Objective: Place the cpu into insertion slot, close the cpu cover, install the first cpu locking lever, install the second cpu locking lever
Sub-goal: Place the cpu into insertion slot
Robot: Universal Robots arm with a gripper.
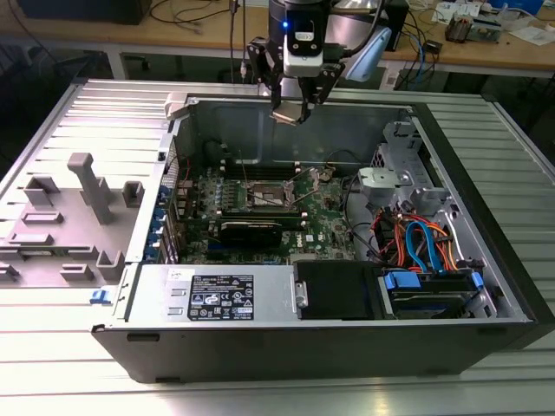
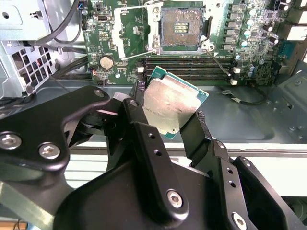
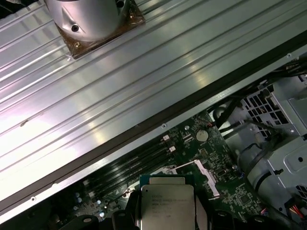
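Hovering high, the gripper (image 1: pixel 294 112) is pinching the cpu (image 2: pixel 172 103): step one. The slot (image 2: pixel 182 28) is sitting open well below, probably demanding square alignment.

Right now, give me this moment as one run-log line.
pincer: shut on cpu | cpu: held above open case | insertion slot: empty, pins exposed

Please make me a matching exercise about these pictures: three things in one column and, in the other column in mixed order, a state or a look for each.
Things:
1. cpu
2. insertion slot
3. coin battery

States:
A. empty, contacts bare
B. round, silver
C. held by the gripper

Pairs: 1-C, 2-A, 3-B
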